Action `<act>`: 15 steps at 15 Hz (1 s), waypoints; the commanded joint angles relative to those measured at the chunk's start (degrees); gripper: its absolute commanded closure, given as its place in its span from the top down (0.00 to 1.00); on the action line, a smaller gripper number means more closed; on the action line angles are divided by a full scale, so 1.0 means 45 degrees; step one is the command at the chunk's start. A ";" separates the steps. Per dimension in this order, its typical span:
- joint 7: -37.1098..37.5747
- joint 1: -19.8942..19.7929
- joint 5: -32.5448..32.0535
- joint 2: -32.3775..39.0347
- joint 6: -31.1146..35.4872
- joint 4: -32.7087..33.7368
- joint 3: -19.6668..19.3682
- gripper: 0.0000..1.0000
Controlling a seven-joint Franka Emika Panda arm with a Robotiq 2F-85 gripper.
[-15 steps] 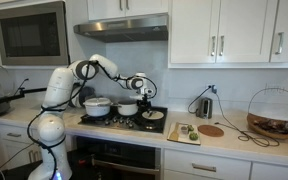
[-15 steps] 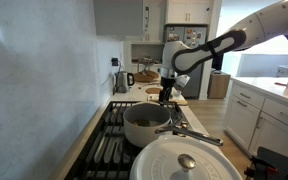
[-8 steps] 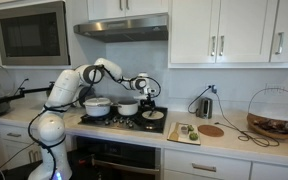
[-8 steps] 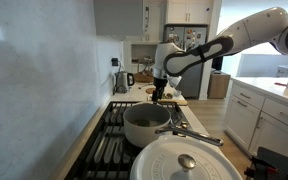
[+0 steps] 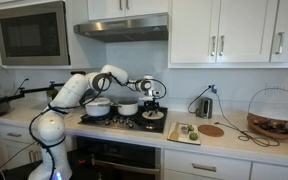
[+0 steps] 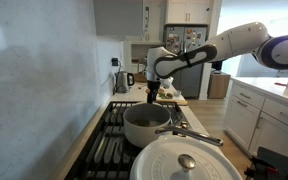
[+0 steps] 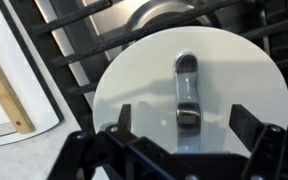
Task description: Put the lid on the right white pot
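Reach step: gripper (image 7: 184,128) hovers, jaws apart, either side of the handle of the lid (image 7: 189,80), mid-frame on the stove (image 5: 109,121); next probably descend, clamp, carry to the small white pot (image 5: 128,108).

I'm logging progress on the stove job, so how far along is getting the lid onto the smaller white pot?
Nothing looks finished yet: the right white pot stands uncovered. In hand: the pincer hovers open over the lid, straddling its handle; the lid lies on the stove grate. Left: grasp, lift, carry over and set it on the pot.
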 commanded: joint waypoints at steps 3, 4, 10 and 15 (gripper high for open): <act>-0.0628 0.0286 -0.0104 0.2170 -0.1965 0.3641 -0.0034 1.00; -0.0618 0.0350 -0.0111 0.2474 -0.2220 0.4144 -0.0054 1.00; -0.0687 0.0617 -0.0139 0.3638 -0.3322 0.6274 -0.0151 0.74; -0.0761 0.0594 -0.0269 0.4034 -0.3581 0.7067 -0.0185 0.35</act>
